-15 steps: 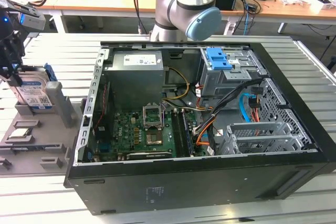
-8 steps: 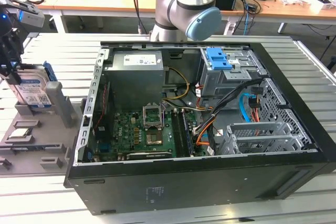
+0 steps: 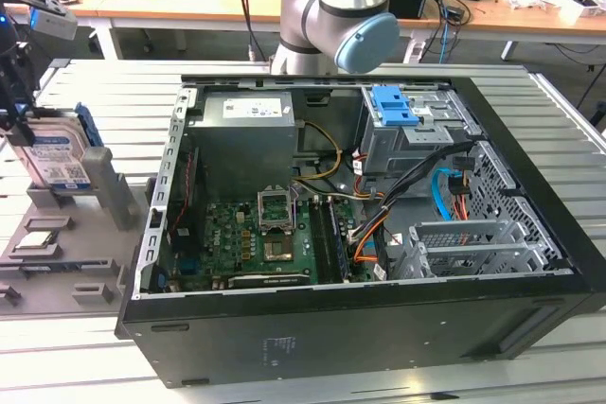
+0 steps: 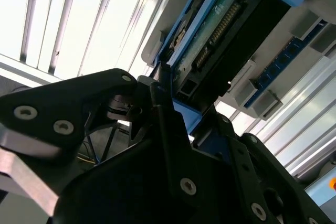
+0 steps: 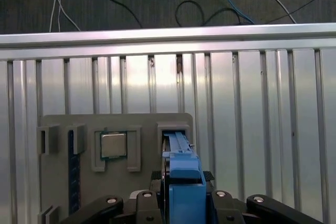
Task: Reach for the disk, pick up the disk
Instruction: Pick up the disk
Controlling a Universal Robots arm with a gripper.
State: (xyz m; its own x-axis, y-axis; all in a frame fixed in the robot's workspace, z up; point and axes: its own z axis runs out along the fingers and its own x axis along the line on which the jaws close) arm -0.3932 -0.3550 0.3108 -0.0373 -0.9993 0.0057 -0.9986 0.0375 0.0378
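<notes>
**Exterior view.** The black claw (image 3: 17, 125) hangs at the exterior view's far left, over the upper corner of the hard drive (image 3: 59, 160). The drive is a flat rectangular slab of silver metal with a white-and-blue label and blue plastic rails along its edges. It stands on edge in a slot of a grey moulded fixture (image 3: 112, 198). Below the claw, a small square silver processor chip (image 3: 33, 241) lies flat in the fixture. Well apart from the claw, toward the exterior view's right, an open black steel computer case (image 3: 379, 328) rests on the ribbed aluminium table (image 3: 76, 357). Inside the case are a green motherboard (image 3: 256, 234) and a bare blue plastic bracket (image 3: 393, 106). The arm's rounded grey and pale-blue joint (image 3: 331, 7) rises behind the case.

**Second wrist view.** The claw (image 4: 157, 90) shows matte black linkages with silver screw heads. The hard drive (image 4: 210, 40) extends away from its tips, showing a green circuit board, a row of connector pins and a blue rail.

**First wrist view.** The claw (image 5: 182, 178) is pinched on the hard drive (image 5: 178, 142). A black pad (image 5: 156, 176) lies against each side of the blue rail. Beside the claw, the processor chip (image 5: 113, 144) sits in a square recess of the grey fixture (image 5: 142, 121). Beyond the fixture run the table (image 5: 252, 103) slats, then a dark floor with loose cables (image 5: 199, 9).
</notes>
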